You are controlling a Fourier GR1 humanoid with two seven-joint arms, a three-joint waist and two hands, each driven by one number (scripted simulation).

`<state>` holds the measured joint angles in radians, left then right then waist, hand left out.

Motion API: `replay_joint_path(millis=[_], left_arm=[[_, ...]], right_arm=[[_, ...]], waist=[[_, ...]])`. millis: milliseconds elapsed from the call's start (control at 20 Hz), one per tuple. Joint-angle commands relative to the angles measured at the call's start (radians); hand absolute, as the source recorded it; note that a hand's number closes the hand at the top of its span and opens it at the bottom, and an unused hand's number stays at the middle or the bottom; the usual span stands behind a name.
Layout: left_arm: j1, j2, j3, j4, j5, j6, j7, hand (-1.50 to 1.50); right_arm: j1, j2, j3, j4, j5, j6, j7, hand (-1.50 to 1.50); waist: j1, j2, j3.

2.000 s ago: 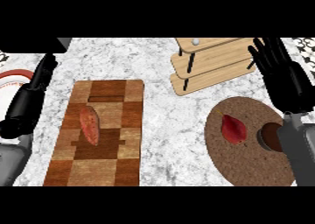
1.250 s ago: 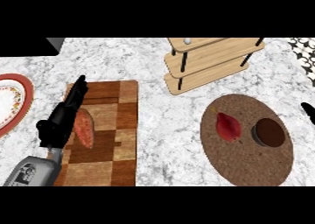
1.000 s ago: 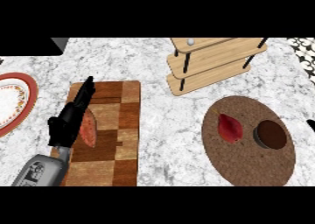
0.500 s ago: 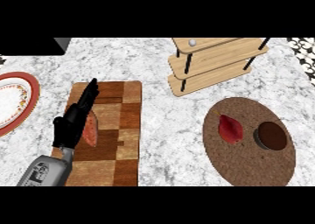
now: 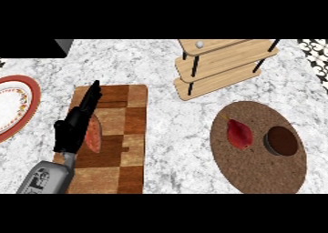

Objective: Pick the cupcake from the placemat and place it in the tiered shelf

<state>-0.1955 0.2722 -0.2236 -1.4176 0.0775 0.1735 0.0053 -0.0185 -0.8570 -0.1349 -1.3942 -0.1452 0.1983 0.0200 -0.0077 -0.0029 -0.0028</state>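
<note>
Speckled stone counter [image 5: 160,68]; pale wooden shelf [image 5: 224,66]; checkered wood cutting board [image 5: 120,136]; rough, matt brown placemat [image 5: 261,168]; glossy plate [image 5: 12,107].

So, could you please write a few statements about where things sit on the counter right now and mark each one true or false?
1. The cupcake sits on the round placemat. True.
2. The left hand is over the cutting board. True.
3. The cupcake is already on the shelf. False: it is on the placemat, beside a red item.
4. The plate lies at the counter's right. False: it is at the left edge.
5. The right hand is reaching over the placemat. False: it is not in view.
</note>
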Motion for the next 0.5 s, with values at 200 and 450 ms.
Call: replay_joint_path(millis=[200, 450], left_arm=[[0.038, -0.024, -0.001, 0.025, -0.036, 0.012, -0.063, 0.0], [0.054, 0.017, 0.047, -0.072, 0.011, -0.08, 0.018, 0.0]], right_arm=[[0.025, -0.087, 0.116, -0.305, 0.121, 0.029, 0.354, -1.5], [0.043, -0.024, 0.087, -0.422, 0.133, 0.06, 0.491, -1.5]], waist=[[-0.003, -0.001, 0.0], [0.006, 0.0, 0.002]])
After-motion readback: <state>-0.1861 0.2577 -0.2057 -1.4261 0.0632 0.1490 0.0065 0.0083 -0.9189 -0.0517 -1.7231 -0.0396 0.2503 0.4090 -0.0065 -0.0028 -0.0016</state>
